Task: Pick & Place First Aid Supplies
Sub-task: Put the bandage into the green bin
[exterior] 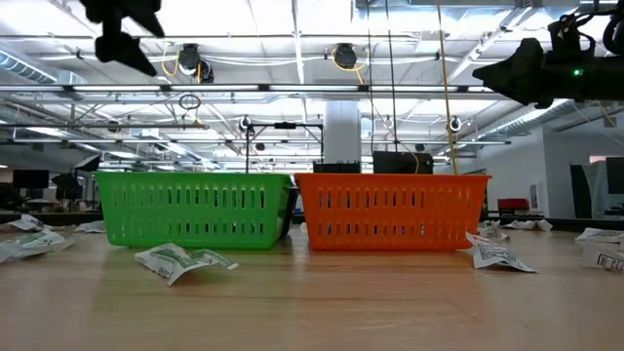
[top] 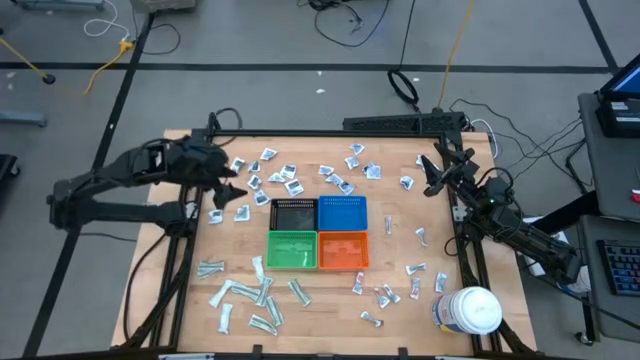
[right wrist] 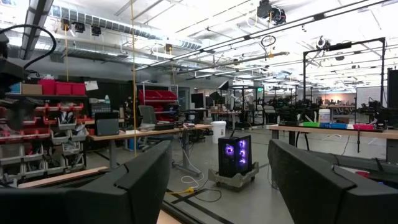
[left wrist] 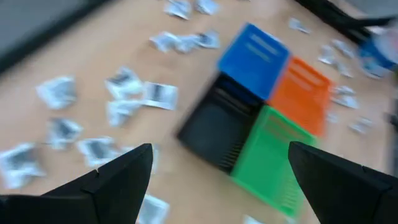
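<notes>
Left pincer (top: 232, 180) hovers wide open and empty over small wrapped packets (top: 272, 178) scattered across the desk (top: 390, 255), seemingly light, thin, crinkly, best pinched at a raised edge

Even, bright overhead ceiling lights (exterior: 343, 57) leave only soft shadows. The left wrist view is motion-blurred, smearing the packets (left wrist: 158, 94) beyond its fingers (left wrist: 109, 180); other views stay sharp.

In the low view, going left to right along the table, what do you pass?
Crumpled packets at the left edge → green basket → orange basket → packet by the orange basket's right corner → packets at the right edge.
</notes>
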Controlling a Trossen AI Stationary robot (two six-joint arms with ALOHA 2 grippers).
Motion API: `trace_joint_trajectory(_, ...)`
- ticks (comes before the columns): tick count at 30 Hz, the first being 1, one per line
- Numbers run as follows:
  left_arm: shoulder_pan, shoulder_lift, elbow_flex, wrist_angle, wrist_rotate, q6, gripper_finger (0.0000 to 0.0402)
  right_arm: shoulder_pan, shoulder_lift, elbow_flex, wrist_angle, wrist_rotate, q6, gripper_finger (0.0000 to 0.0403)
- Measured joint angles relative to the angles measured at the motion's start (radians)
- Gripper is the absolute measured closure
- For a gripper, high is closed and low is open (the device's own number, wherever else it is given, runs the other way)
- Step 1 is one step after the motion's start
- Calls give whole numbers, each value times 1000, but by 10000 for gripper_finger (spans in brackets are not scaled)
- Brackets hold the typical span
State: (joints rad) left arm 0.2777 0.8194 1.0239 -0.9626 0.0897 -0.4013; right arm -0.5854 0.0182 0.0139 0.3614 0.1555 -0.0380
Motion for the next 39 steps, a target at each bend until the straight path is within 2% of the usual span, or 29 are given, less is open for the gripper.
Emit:
trace_joint_trajectory(7, -80, 136, 115, -63, 254, -68, 23, 0, 0, 0, 0, 0, 0, 140)
trace_joint_trajectory(10, -116, 182, 144, -98, 308, -109, 23, 0, 0, 0, 0, 0, 0, 140)
trace_joint_trajectory(18, -223, 242, 153, -121, 332, -215, 23, 0, 0, 0, 0, 0, 0, 140)
trace_joint_trajectory(23, -302, 266, 154, -95, 355, -173, 23, 0, 0, 0, 0, 0, 0, 140)
trace_joint_trajectory(28, -363, 281, 154, -82, 356, -230, 23, 0, 0, 0, 0, 0, 0, 140)
trace_joint_trajectory(39, -428, 291, 154, -82, 356, -203, 23, 0, 0, 0, 0, 0, 0, 140)
